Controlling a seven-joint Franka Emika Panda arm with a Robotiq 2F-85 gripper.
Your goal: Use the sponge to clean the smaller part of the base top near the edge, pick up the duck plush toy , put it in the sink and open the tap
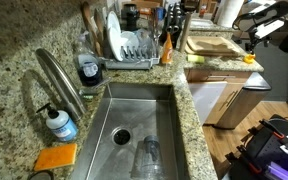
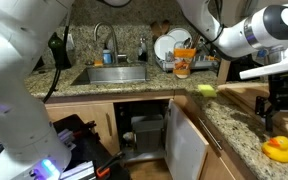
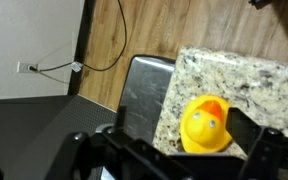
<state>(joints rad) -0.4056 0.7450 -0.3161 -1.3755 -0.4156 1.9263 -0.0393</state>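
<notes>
One duck plush toy, tiny and bright yellow, sits upright on the smaller stretch of the speckled granite base top (image 3: 259, 75). It is close to the rounded edge, with wooden floor beyond. The gripper (image 3: 180, 140) hangs directly above it, released and empty. Its jaws are spread wide so that a finger can come down on either side of the toy. In the wrist view the duck lies nearer one finger than the other, so I judge a small sideways correction is wise before descending. In an exterior view the gripper (image 2: 281, 108) is clearly apart from the duck (image 2: 278, 150), not touching it.

A yellow-green sponge (image 2: 205, 89) lies flat on the same counter run, near the edge and well apart from the gripper. Since nothing holds it, the wiping step seems to be over and the pick of the duck is the step in hand.

The sink (image 1: 104, 115) is on the other stretch of counter, well away from the toy, with the gooseneck tap (image 1: 59, 75) arching beside the basin. What looks like a clear glass rests in the basin. The arm will have to carry the toy around the corner.

Being soft and small, the toy should compress easily. A pinch low on its body looks safest, because a nudge could push it off the edge.
</notes>
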